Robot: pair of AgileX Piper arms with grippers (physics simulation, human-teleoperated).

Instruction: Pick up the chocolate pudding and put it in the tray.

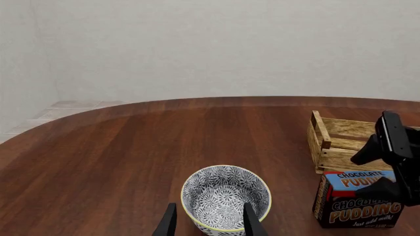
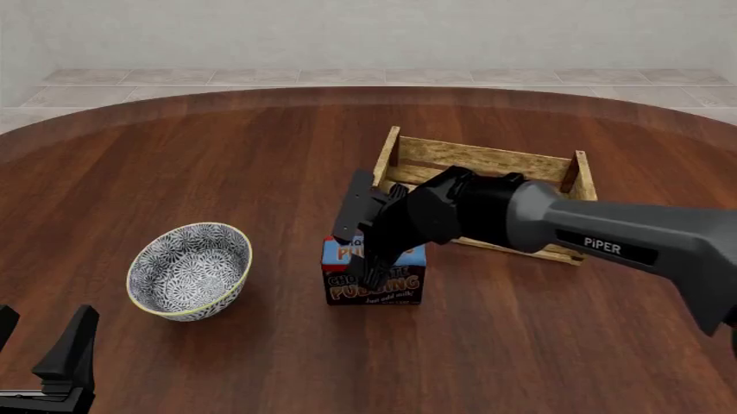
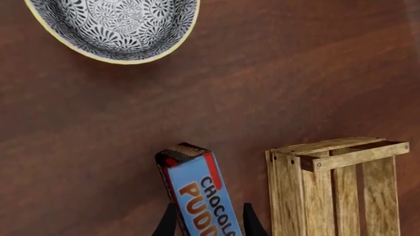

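While the chocolate pudding [image 2: 374, 274] stands upright on the table just in front of the tray [image 2: 484, 163], the right gripper [image 3: 208, 223] straddles its narrow top, fingers still open around it, not yet gripping it. Light, stiff cardboard probably dents easily, so squeeze its broad faces gently. Left gripper [image 1: 208, 220] idles open near the bowl [image 2: 190, 270].

"CHOCOLATE PUDDING" is printed in orange on the blue top and again on the dark front of the chocolate pudding [image 1: 357, 206], with "Just add milk!" written below it, and "PiPER" is marked on the right arm [image 2: 605, 246].
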